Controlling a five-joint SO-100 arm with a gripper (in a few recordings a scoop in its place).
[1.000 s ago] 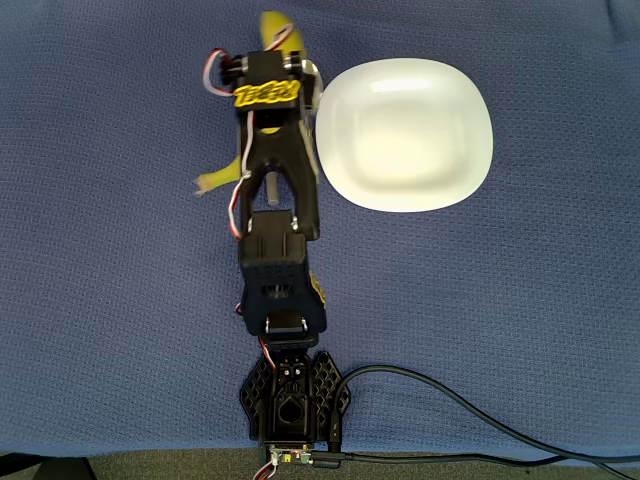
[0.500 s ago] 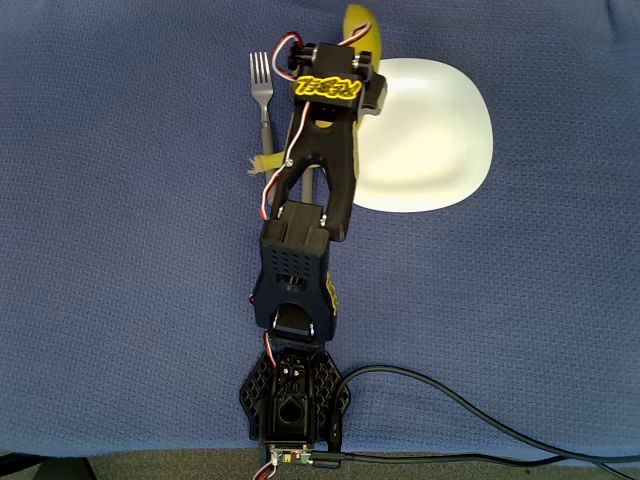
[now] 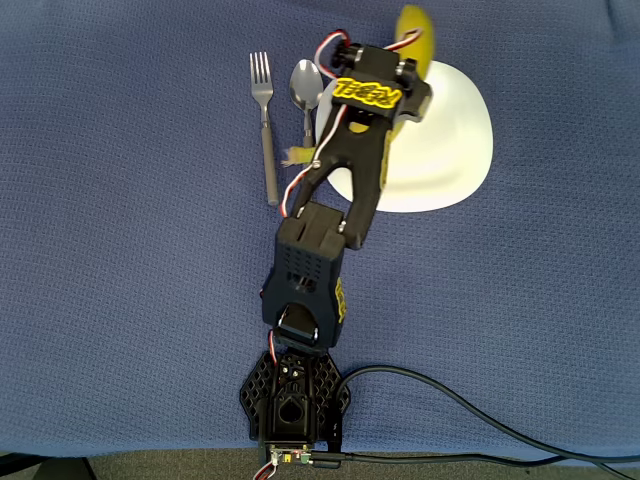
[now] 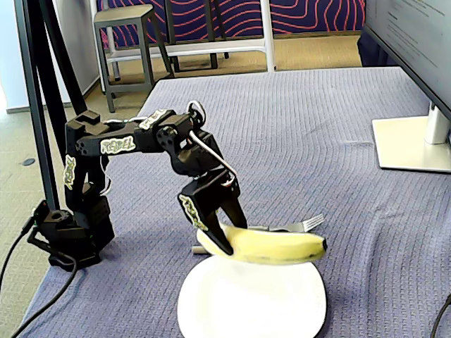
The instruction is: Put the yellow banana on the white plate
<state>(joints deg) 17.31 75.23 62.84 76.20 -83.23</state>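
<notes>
Blue-purple woven cloth [image 4: 338,127] spread across the whole table. Black jointed robot arm [image 3: 320,230] with yellow lettering, reaching in the overhead view from its base at 6 o'clock up toward 12 o'clock. Glossy white rounded-square plate [image 3: 450,140] [image 4: 254,303] at about 1 o'clock of the overhead view, partly under the arm. Curved ripe yellow banana [image 4: 271,246] [image 3: 415,35] clamped around its middle in the black two-finger gripper [image 4: 215,236], held level in the air above the plate, not touching it. Silver metal fork [image 3: 265,125] and silver metal spoon [image 3: 305,95] lying side by side at 11 o'clock, just beside the plate.
</notes>
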